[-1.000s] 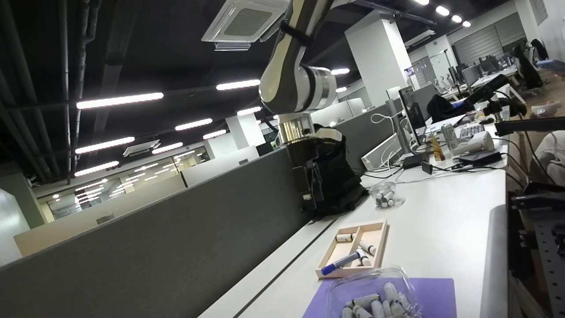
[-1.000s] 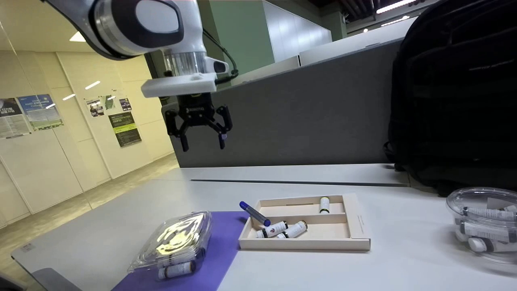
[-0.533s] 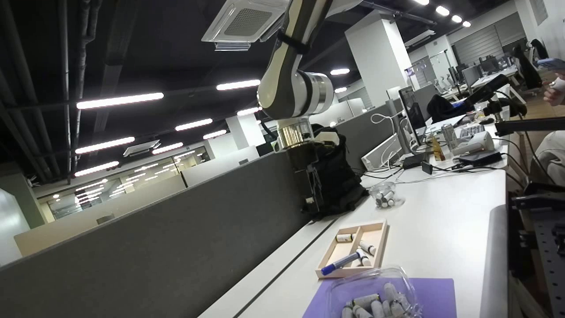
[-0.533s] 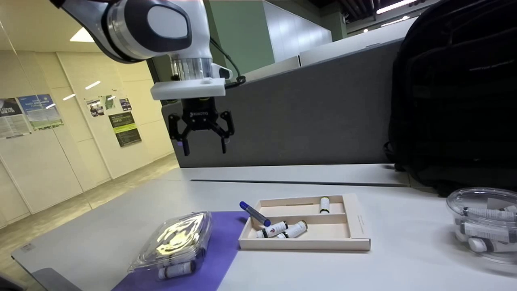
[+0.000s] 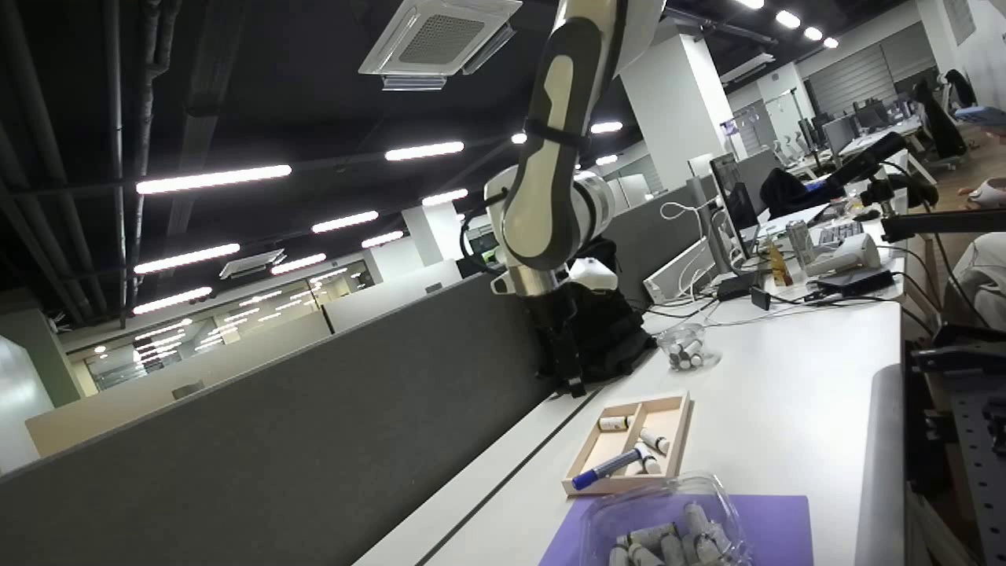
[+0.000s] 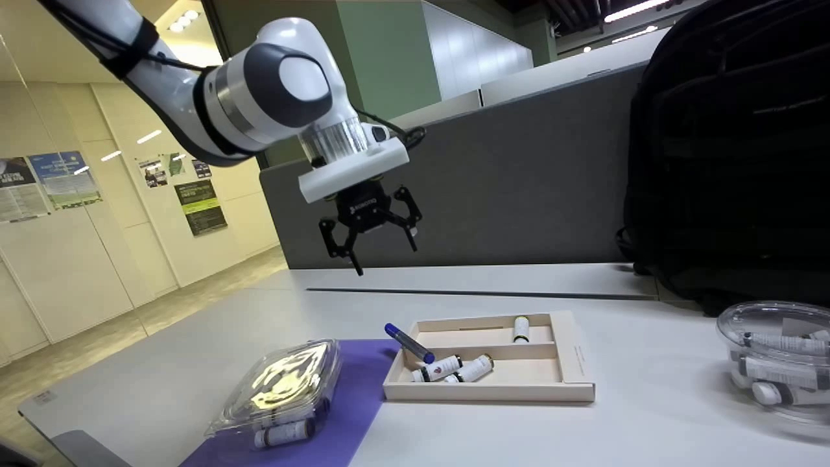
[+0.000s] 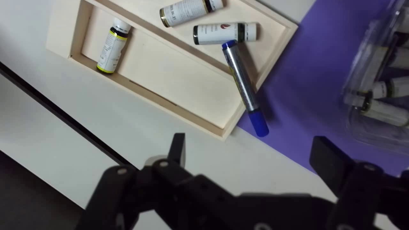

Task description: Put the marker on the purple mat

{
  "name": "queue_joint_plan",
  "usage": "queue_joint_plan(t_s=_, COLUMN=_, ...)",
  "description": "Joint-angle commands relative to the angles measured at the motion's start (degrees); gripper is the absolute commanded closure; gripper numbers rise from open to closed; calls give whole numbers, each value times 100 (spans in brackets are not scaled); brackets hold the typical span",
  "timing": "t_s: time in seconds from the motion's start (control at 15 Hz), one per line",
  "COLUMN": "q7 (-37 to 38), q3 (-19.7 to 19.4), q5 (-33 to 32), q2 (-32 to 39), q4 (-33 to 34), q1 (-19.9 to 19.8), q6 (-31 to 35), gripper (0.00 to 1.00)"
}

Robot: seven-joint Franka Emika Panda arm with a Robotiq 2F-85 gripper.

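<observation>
The marker, grey with a blue cap, leans across the wooden tray's end rim in both exterior views (image 5: 605, 469) (image 6: 409, 342). In the wrist view the marker (image 7: 241, 80) has its capped end sticking out over the purple mat (image 7: 294, 83). The flat purple mat lies beside the tray (image 7: 172, 70) and also shows in both exterior views (image 5: 774, 523) (image 6: 363, 373). My gripper (image 6: 387, 261) is open, tilted and empty, above the table behind the mat and tray. In the wrist view the cap lies ahead of the gap between the fingers (image 7: 247, 143).
The tray holds several small white-labelled bottles (image 6: 475, 368). A clear plastic box (image 6: 285, 383) with more bottles stands on the mat. A round clear tub (image 6: 778, 363) stands beyond the tray. A black backpack (image 6: 733, 162) and a grey partition (image 6: 506, 188) border the back.
The gripper has moved right and down in an exterior view, closer to the tray, and has tilted. It stays open. The marker, tray and mat have not moved.
</observation>
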Motion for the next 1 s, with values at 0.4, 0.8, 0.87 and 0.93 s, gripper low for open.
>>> queue_joint_plan(t_s=0.4, q7=-236, q3=486, q5=212, q2=1096, q4=280, q1=-554, q6=104, gripper=0)
queue_joint_plan(t_s=0.8, q7=98, q3=320, q5=-121, q2=1491, q4=411, q1=-498, q6=309, gripper=0)
queue_joint_plan(t_s=0.87, q7=137, q3=304, q5=-136, q2=1544, q4=439, q1=-492, q6=389, gripper=0)
queue_joint_plan(t_s=0.93, q7=179, q3=293, q5=-153, q2=1601, q4=477, q1=-483, q6=467, gripper=0)
